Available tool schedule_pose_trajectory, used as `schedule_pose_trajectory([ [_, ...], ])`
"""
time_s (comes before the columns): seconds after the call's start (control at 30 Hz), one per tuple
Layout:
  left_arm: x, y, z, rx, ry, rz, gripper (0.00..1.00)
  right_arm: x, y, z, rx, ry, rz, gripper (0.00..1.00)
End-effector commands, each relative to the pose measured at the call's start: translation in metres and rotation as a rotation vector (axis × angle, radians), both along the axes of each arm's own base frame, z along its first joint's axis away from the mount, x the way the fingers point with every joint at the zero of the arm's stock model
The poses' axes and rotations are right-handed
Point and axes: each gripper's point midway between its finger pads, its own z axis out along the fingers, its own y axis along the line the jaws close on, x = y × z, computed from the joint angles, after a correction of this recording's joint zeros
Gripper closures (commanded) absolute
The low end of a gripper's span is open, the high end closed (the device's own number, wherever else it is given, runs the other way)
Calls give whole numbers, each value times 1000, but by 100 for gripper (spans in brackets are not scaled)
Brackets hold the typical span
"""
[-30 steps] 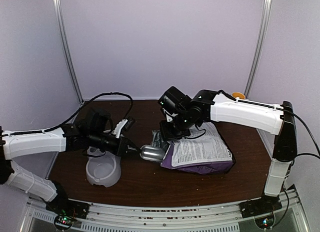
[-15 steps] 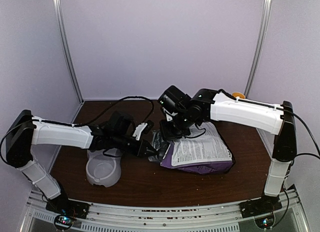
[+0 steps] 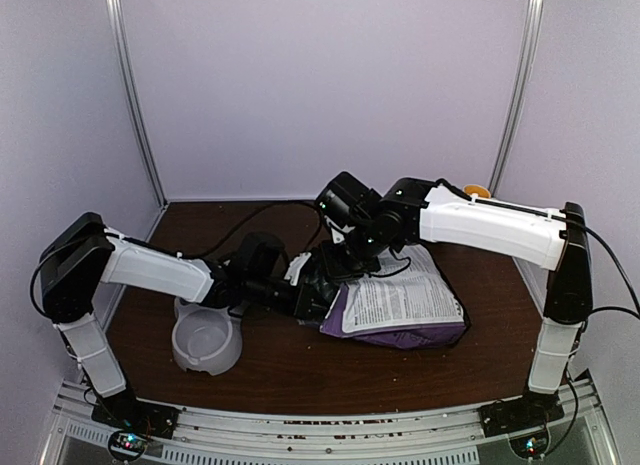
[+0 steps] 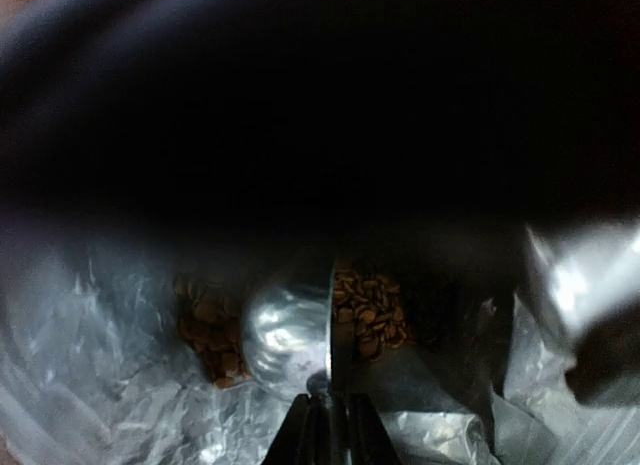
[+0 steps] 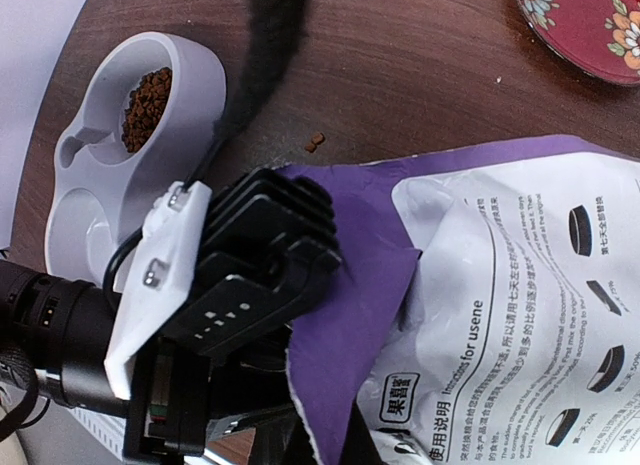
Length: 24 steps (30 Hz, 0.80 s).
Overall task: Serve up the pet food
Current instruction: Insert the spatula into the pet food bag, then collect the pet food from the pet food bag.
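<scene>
The left tool [image 4: 322, 432] is gripping the thin handle of a metal scoop [image 4: 288, 335], its fingers narrowed tight around the handle. It is reaching into the mouth of the purple bag [image 3: 400, 307], so the left wrist camera is looking at crinkled silver lining [image 4: 100, 325]. The scoop is lying tilted on its side with its bowl against the pet food [image 4: 368, 310], small brown kibble that is piling in the dark bottom of the bag on both sides of the scoop.

The right tool [image 3: 336, 263] is closing fully on the bag's upper flap at the mouth, and the purple edge is rising toward its wrist camera. The bag is lying flat on the dark wooden counter [image 5: 400, 75], printed side up.

Left of the bag, a grey feeder [image 5: 90, 185] is sitting on the counter, with more kibble [image 5: 145, 95] filling its far hollow. A few stray pellets [image 5: 316, 141] are lying between feeder and bag. A red plate [image 5: 590, 25] with flowers is sitting beyond the bag.
</scene>
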Motion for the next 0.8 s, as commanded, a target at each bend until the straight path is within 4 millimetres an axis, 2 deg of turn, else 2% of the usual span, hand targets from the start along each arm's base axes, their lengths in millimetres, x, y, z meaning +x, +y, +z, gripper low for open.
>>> schedule_pose_trajectory([
  [0.0,-1,-19,20,-120,12,-27,100,8,17,37,112,-71,9,100],
  [0.77,-9,-23,40,-250,91,-22,100,7,14,36,111,-76,6,100],
])
